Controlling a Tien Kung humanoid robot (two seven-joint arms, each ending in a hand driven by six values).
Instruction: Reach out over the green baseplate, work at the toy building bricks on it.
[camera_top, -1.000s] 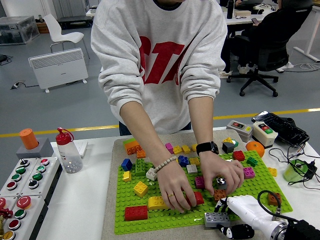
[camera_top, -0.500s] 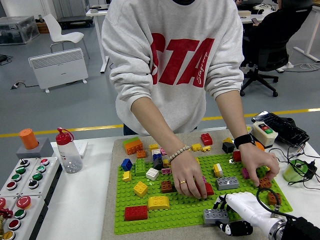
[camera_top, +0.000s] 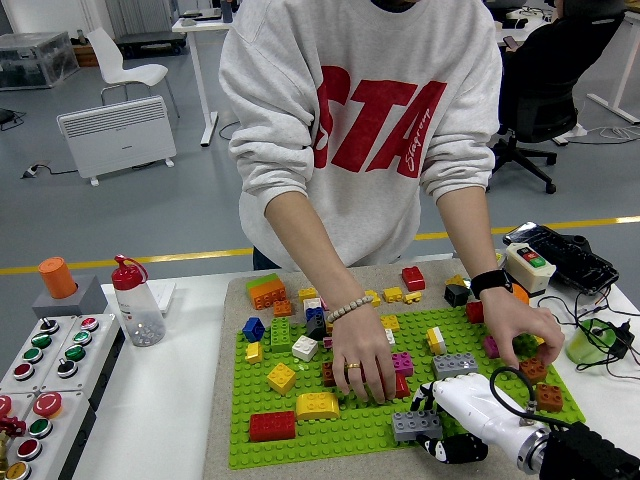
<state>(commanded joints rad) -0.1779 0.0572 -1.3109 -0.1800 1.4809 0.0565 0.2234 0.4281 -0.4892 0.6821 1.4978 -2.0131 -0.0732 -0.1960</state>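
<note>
Bricks crowded, two human hands in the way

Bricks cover the green baseplate (camera_top: 300, 435), which lies on a mat on the white table (camera_top: 160, 400) just ahead of you. The one nearest your working hand is a grey brick (camera_top: 417, 425) at the plate's near right edge. Your right hand (camera_top: 462, 410), white-shelled, comes in from the lower right and sits against that brick; its dark fingertips curl below and beside it, but you cannot tell from this view whether they actually pinch it or only rest there. Your left hand is out of view.

Expect these bricks to be light, rigid and smooth-sided. Loose ones will skid if nudged; those pressed onto the studs will likely resist a straight lift and want a slight tilt. Take the grey brick across its two long side walls, not by the studs on top.

A second grey brick (camera_top: 455, 364) sits further back, with a yellow brick (camera_top: 317, 405) and a red brick (camera_top: 272, 426) to the left along the near rows.

Mind the person at the far side: one hand (camera_top: 362, 365) presses down among the middle bricks, the other hand (camera_top: 520, 335) reaches to brown bricks (camera_top: 540, 385) at the plate's right edge, close to your wrist. A bottle (camera_top: 135, 302) and a button panel (camera_top: 35, 375) stand well off to the left.
</note>
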